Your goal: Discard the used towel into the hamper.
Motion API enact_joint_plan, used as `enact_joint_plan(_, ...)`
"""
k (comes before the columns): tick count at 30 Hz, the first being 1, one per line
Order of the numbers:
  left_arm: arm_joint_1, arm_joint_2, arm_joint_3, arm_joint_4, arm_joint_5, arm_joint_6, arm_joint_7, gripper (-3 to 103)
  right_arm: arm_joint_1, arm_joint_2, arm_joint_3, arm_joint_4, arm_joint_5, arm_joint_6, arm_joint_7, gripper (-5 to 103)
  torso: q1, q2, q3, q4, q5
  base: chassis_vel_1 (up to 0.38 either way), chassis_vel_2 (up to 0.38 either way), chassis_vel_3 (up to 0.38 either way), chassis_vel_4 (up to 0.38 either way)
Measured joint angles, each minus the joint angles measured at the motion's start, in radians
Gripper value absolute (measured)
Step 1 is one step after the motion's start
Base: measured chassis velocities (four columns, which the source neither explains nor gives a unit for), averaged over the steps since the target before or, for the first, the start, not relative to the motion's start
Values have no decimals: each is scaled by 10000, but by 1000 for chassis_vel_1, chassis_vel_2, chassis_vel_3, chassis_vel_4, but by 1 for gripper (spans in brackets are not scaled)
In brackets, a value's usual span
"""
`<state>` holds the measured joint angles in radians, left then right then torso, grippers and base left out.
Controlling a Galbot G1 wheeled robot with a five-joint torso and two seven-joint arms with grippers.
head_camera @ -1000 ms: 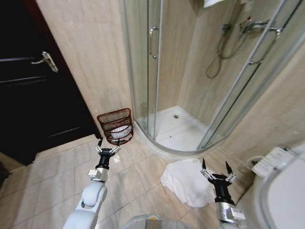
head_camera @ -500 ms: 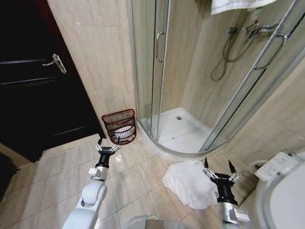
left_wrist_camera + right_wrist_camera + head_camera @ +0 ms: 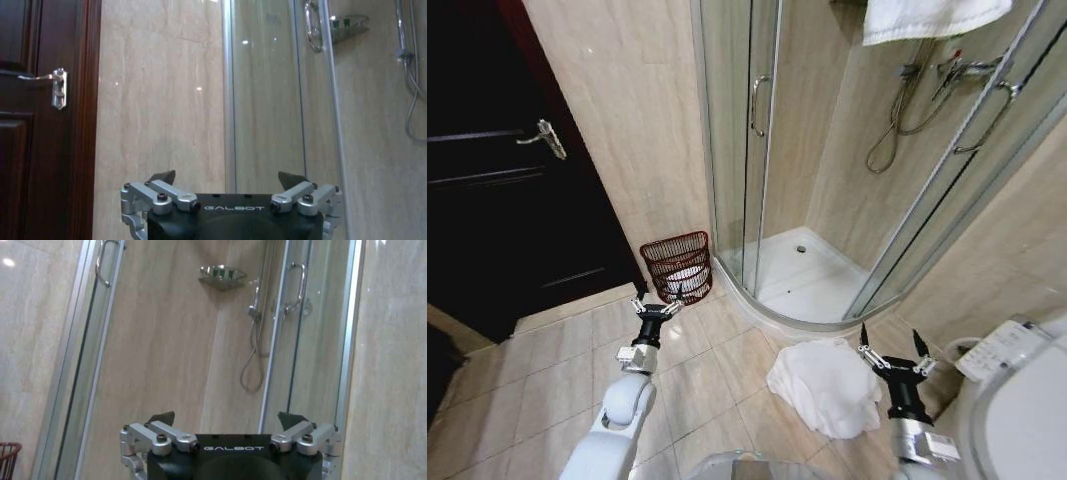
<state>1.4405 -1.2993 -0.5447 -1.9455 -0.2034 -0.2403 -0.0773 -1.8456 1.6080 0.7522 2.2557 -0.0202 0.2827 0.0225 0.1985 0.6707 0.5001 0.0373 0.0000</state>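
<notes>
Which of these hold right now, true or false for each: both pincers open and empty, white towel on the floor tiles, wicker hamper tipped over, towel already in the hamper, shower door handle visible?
1. Both the left pincer and the right pincer are open and hold nothing. True.
2. The crumpled white cloth towel lies on the beige floor tiles, beside the right pincer. True.
3. The round dark reddish-brown wicker hamper is tipped over. False: it stands upright against the wall, next to the glass shower enclosure.
4. The crumpled white towel is already in the hamper. False: it lies on the floor, apart from the hamper.
5. A metal door handle shows on the shower enclosure. True.
</notes>
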Motion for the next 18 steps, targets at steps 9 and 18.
enact_joint_plan(9,-68,42,-11,-299,-81,188,111,100,158,0,16,380,-4,-330,8,100,150,336,184,0,0,0,0,0,0)
enact_joint_plan(18,-19,-79,-4,-817,-58,410,225,100,266,0,59,1050,53,-875,7,100,315,754,439,0,1,0,0,0,0)
